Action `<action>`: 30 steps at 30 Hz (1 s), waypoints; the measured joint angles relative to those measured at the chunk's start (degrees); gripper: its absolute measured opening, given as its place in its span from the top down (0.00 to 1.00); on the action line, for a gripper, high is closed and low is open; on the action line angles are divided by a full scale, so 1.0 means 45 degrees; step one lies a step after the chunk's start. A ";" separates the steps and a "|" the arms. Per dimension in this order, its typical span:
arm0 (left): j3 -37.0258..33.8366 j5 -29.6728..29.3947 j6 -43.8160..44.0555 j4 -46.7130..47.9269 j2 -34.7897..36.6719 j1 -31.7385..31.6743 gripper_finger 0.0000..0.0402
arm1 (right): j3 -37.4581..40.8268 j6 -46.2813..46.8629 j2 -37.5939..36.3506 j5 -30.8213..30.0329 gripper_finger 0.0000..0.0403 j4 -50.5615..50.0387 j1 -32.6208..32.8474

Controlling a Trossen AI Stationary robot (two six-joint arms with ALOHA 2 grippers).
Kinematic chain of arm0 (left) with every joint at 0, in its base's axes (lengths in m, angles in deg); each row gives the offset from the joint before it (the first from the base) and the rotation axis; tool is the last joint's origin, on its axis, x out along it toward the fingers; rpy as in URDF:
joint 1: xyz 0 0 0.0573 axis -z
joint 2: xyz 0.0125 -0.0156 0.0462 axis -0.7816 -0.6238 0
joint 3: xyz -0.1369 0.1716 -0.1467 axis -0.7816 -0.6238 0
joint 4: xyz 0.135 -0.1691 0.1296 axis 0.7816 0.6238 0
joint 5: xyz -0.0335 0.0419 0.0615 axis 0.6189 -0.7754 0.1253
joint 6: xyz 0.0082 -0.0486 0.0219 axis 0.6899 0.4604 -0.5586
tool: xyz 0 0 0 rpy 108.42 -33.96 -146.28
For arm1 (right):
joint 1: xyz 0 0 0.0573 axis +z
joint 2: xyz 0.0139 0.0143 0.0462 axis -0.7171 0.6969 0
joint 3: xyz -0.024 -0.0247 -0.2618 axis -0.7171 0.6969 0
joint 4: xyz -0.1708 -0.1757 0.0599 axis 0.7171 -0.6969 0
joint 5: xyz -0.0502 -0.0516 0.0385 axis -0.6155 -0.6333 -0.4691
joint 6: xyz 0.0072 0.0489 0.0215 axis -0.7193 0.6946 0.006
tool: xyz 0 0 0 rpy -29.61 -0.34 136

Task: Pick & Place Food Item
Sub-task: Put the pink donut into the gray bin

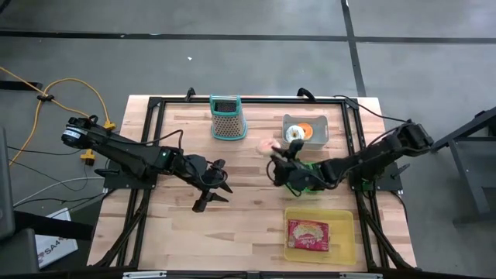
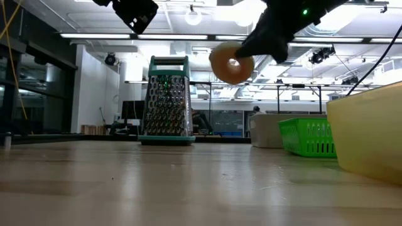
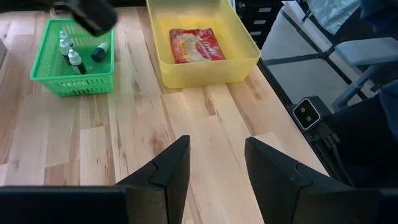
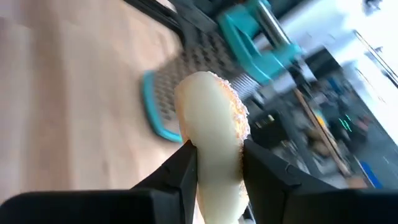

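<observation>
A pale, sugar-dusted doughnut (image 1: 267,146) hangs in the air over the middle of the table, right of the teal-framed grater (image 1: 227,117). My right gripper (image 1: 278,158) is shut on it. In the low view the doughnut (image 2: 231,62) floats well above the tabletop. My left gripper (image 3: 217,168) hovers open over bare wood left of centre, nothing between its fingers. My right gripper pinches the doughnut between its two fingers, one on each flat face, at the part of the ring nearest the wrist (image 4: 214,171). The fingers reach in from the table's right side, nearly level. The doughnut stands on edge, sticking out past the fingertips, lifted clear of the table.
A green basket (image 1: 308,177) with small bottles sits under my right arm. A grey bin (image 1: 305,131) with food items stands at the back right. A yellow tray (image 1: 345,232) holding a red packet (image 1: 308,235) lies at the near right.
</observation>
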 joint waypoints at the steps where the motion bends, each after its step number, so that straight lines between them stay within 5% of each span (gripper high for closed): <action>1: 0.0000 0.0000 0.0000 0.0000 0.0000 0.0000 0.63 | 0.0000 0.0225 0.0000 -0.0278 0.74 -0.0128 -0.0131; 6: 0.0000 0.0000 0.0019 0.0127 -0.0005 0.0000 0.63 | 0.0000 0.0686 -0.0057 -0.1672 0.74 -0.1111 -0.0675; 14: 0.0005 0.0005 0.0305 0.0619 -0.0005 0.0000 0.63 | 0.0010 0.2645 -0.0253 -0.2132 0.74 -0.4142 -0.1667; 30: 0.0005 0.0005 0.0374 0.0651 -0.0010 0.0000 0.63 | 0.0015 1.1603 -0.1394 -0.0538 0.74 -1.3332 -0.3796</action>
